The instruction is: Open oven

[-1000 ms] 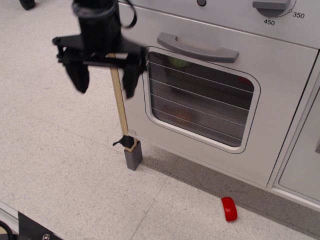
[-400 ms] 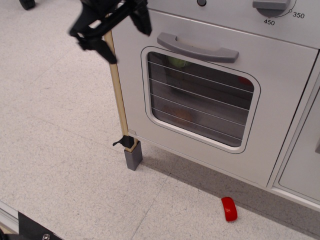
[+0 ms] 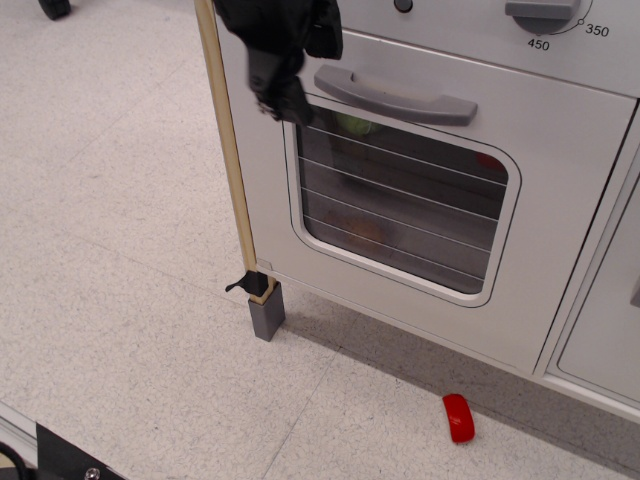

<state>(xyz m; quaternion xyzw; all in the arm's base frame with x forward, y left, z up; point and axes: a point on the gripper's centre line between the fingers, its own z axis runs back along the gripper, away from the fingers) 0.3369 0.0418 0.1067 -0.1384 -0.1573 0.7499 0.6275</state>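
The oven (image 3: 420, 190) fills the upper right of the view, standing on the floor with its door shut flush against the white body. The handle (image 3: 396, 96), a grey bar, runs across the top of the door, and the window (image 3: 400, 200) sits directly below it, crossed by thin horizontal wires. A rounded greenish item and a reddish item show dimly through the glass. The dial (image 3: 545, 14) sits above the door at the right, marked 450 and 350.

The gripper (image 3: 280, 60) is at the left end of the handle, dark and blurred, overlapping the top left corner of the door. Whether its fingers are parted or closed cannot be told (the blur hides the tips), and contact with the handle cannot be confirmed. This position probably suits a pull on the bar from its left end, since the door appears to swing down from the top.

A wooden post (image 3: 228, 150) runs up the left edge of the oven and ends in a grey foot (image 3: 267, 312), which seems to brace or support the unit. A cabinet panel (image 3: 610, 330) adjoins the oven on the right.

The floor (image 3: 120, 250) is pale speckled tile with faint seams. A small red object (image 3: 459, 418) lies on it below the door, well apart from the gripper.
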